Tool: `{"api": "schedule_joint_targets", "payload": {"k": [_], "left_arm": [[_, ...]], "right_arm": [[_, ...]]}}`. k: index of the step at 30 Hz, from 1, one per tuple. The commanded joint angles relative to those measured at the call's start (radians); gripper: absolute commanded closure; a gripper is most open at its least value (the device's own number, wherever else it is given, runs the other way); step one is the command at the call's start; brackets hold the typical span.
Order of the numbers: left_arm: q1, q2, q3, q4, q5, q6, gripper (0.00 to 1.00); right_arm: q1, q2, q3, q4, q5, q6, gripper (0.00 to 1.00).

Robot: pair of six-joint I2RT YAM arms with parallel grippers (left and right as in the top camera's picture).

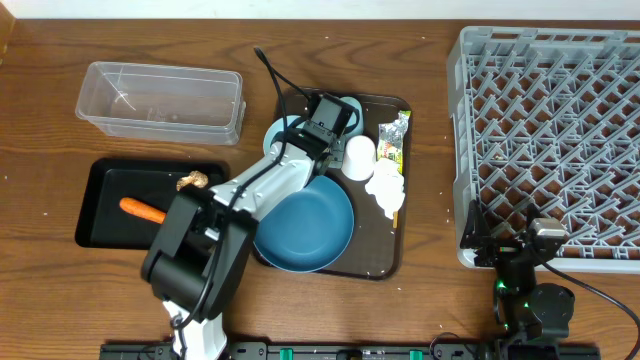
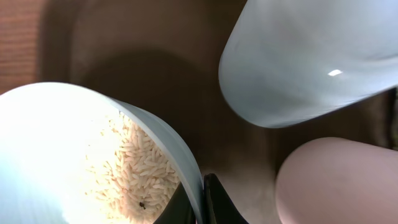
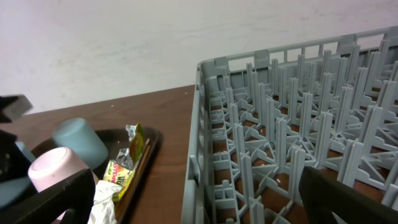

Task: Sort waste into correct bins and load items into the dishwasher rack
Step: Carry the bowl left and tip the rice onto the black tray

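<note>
The grey dishwasher rack (image 1: 550, 140) is sitting on the tabletop well right of the brown serving tray (image 1: 385, 255), with nothing showing among its pegs. The big blue dish (image 1: 310, 225) is lying on the serving tray's near left part, hanging over its left edge. The black tray (image 1: 100, 200) is resting off to the serving tray's left, and the clear tub (image 1: 160, 100) is lying left of it too, further back. The right hand (image 3: 199, 177) is hovering right of the serving tray, fingers spread wide, carrying nothing. The left hand (image 2: 199, 196) is reaching over the serving tray's back left, fingers pinching the rim of the white bowl (image 2: 62, 143). The light-blue cup (image 1: 350, 105) is lying at the serving tray's back, with the white cup (image 1: 358, 155) just in front of it. The napkin (image 1: 385, 188) and wrapper (image 1: 393, 138) are lying along the serving tray's right side. The carrot (image 1: 143, 210) and brown lump (image 1: 193, 181) are sitting left of the serving tray, in the black tray. The rice grains (image 2: 137, 162) are sitting in the bowl.
</note>
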Motion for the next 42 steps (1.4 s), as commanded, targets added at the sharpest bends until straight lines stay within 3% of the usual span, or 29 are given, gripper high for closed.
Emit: {"api": "schedule_joint_targets", "payload": {"k": [1,19,28,42], "left_arm": [[0.002,-0.093,0.008,-0.007,-0.003,-0.006,0.94],[0.016,-0.365,0.008,-0.182,-0.005,-0.154,0.94],[0.230,-0.455,0.008,-0.420,0.008,-0.351,0.94],[0.695,-0.457,-0.035,-0.468,0.534,-0.248,0.94]], "right_arm": [[-0.016,-0.006,-0.002,-0.004,-0.003,-0.010,0.01],[-0.016,-0.006,-0.002,-0.004,-0.003,-0.010,0.01],[-0.016,-0.006,-0.002,-0.004,-0.003,-0.010,0.01],[-0.016,-0.006,-0.002,-0.003,-0.003,-0.010,0.01]]}}
